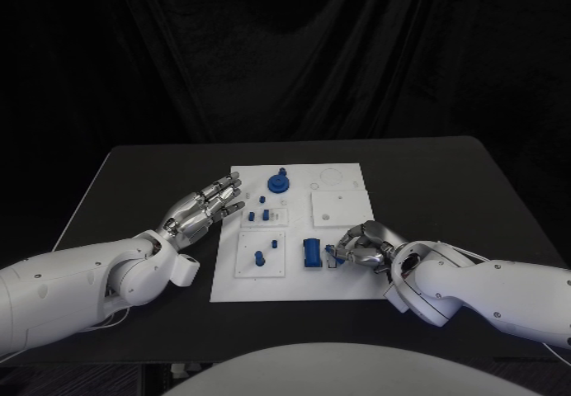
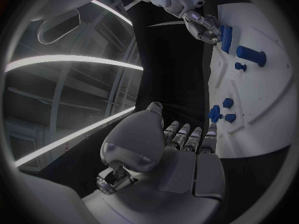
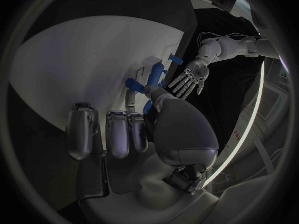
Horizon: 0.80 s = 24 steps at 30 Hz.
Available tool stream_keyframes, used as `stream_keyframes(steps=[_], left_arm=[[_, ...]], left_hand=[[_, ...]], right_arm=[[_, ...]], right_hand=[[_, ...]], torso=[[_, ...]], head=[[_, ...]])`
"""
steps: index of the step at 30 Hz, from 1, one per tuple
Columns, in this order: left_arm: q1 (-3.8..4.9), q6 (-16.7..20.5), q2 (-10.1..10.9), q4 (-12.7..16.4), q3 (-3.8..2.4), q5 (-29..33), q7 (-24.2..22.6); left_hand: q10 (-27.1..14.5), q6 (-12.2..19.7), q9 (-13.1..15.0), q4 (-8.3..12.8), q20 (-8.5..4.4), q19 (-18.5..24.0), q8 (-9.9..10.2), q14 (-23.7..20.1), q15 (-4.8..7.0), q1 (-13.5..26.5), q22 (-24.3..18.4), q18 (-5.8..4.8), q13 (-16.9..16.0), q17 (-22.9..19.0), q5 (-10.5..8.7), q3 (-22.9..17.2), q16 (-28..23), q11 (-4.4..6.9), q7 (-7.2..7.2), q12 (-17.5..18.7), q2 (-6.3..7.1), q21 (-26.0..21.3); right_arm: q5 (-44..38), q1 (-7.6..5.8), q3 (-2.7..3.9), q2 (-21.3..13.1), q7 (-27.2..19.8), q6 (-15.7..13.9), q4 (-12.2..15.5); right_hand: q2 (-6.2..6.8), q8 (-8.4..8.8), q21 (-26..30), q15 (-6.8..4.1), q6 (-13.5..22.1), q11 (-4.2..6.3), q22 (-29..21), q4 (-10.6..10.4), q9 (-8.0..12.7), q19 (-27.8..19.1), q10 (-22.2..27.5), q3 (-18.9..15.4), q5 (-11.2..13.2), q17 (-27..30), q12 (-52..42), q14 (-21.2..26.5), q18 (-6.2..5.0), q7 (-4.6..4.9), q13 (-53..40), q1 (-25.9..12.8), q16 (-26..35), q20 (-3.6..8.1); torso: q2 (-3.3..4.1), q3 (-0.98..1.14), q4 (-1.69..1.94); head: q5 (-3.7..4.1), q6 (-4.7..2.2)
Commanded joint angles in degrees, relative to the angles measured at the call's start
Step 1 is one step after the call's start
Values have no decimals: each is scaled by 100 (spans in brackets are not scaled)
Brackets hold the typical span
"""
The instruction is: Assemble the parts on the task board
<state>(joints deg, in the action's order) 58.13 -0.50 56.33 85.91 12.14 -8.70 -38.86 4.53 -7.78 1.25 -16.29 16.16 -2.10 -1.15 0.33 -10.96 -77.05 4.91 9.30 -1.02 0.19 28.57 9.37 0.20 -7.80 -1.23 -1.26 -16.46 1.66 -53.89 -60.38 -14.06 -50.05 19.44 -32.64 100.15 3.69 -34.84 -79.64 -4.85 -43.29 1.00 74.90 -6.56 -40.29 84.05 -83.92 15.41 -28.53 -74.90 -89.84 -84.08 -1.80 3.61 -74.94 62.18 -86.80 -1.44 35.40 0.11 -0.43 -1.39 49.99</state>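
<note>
The white task board (image 1: 345,285) lies mid-table with several blue parts on it. A blue knob (image 1: 280,181) stands near its far edge, small blue pieces (image 1: 258,217) lie near its left side, and a blue peg (image 1: 260,260) stands in its near left plate. My right hand (image 1: 364,247) hovers over the board's near right, fingers curled, and pinches a small blue part (image 1: 334,260) beside the upright blue block (image 1: 312,252); the thumb (image 3: 151,90) meets the small blue part (image 3: 132,83). My left hand (image 1: 209,205) hovers over the board's left edge, fingers stretched out, holding nothing.
The black table (image 1: 143,173) reaches out on all sides of the board. A white square plate (image 1: 337,206) and a round recess (image 1: 331,175) take up the board's far right. The left forearm (image 1: 83,280) lies over the table's near left.
</note>
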Motion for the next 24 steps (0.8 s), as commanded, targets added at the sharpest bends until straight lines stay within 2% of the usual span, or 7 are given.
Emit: stream_keyframes(steps=[1, 6, 7, 10, 13, 20, 24], left_arm=[[-11, -87, -11, 1, -3, -10, -260], [-12, -89, -15, -2, -3, -10, -257], [-12, -89, -16, -2, -3, -10, -255], [-12, -92, -17, -3, -3, -10, -251], [-12, -95, -18, -3, -3, -10, -245], [-13, -104, -14, 0, -3, -10, -233], [-13, -106, -13, 0, -3, -10, -229]], left_hand=[[-1, 2, 3, 2, 25, -14, -19, 10, -23, 15, 3, 12, -8, 1, -7, -22, 10, -7, 9, -34, -6, 25], [-1, 2, 3, 2, 25, -14, -19, 10, -23, 15, 3, 12, -8, 1, -7, -22, 10, -7, 9, -34, -6, 25], [-1, 2, 3, 2, 25, -14, -19, 10, -23, 15, 3, 12, -8, 1, -7, -22, 10, -7, 9, -34, -6, 25], [-1, 4, 3, 3, 26, -15, -18, 10, -28, 10, 4, 9, -9, 1, -6, -30, 10, -8, 4, -37, -6, 25], [-1, 4, 3, 3, 26, -15, -18, 10, -28, 10, 4, 9, -9, 1, -6, -30, 10, -8, 4, -37, -6, 25], [-1, 4, 3, 5, 27, -17, -19, 11, -31, 7, 6, 8, -9, 2, -4, -34, 11, -9, 1, -39, -6, 27], [-1, 4, 3, 5, 27, -17, -19, 11, -31, 7, 6, 8, -9, 2, -4, -34, 11, -9, 1, -39, -6, 27]], right_arm=[[-60, 19, 1, -9, 143, 58, 15], [-61, 27, 1, -5, 134, 50, 11], [-61, 28, 1, -2, 132, 50, 10], [-61, 31, 1, 5, 131, 49, 6], [-61, 33, 1, 10, 129, 45, 1], [-89, 34, 2, 21, 167, 81, -15], [-96, 35, 2, 34, 169, 77, -25]], right_hand=[[-16, -22, 26, 37, 37, -27, 1140, 0, 6, 183, -608, -22, 26, -685, -16, -437, -94, -3, -1506, -60, 19, -28], [-20, -27, 31, 42, 54, -33, 1139, -20, 9, 182, -608, -53, 80, -679, -16, -436, -95, 3, -1506, -80, 21, -32], [-24, -34, 29, 49, 61, -40, 1140, -60, 11, 184, -608, -100, 226, -682, -16, -437, -94, 10, -1506, -128, 20, -36], [-51, -55, 26, 55, 81, -46, 1142, -121, 19, 187, -608, -189, 432, -684, -16, -438, -93, 16, -1506, -176, 18, -45], [-62, -63, 36, 56, 86, -47, 1139, -142, 22, 184, -608, -218, 493, -679, -16, -437, -96, 18, -1506, -190, 20, -47], [-88, -82, 29, 51, 82, -38, 1142, -107, 24, 188, -608, -217, 450, -677, -16, -437, -94, 4, -1506, -118, 20, -46], [-128, -185, 34, 16, -45, 8, 1142, -10, 10, 189, -608, -181, 115, -679, -16, -438, -97, -53, -1506, 39, 18, -22]], torso=[[1, 0, -2], [-3, 1, -4], [-3, 1, -3], [-1, 0, 0], [1, 0, 2], [2, 1, 4], [1, 1, 2]], head=[[3, 1], [0, 1], [0, 1], [7, 1], [8, 1], [2, 1], [2, 1]])
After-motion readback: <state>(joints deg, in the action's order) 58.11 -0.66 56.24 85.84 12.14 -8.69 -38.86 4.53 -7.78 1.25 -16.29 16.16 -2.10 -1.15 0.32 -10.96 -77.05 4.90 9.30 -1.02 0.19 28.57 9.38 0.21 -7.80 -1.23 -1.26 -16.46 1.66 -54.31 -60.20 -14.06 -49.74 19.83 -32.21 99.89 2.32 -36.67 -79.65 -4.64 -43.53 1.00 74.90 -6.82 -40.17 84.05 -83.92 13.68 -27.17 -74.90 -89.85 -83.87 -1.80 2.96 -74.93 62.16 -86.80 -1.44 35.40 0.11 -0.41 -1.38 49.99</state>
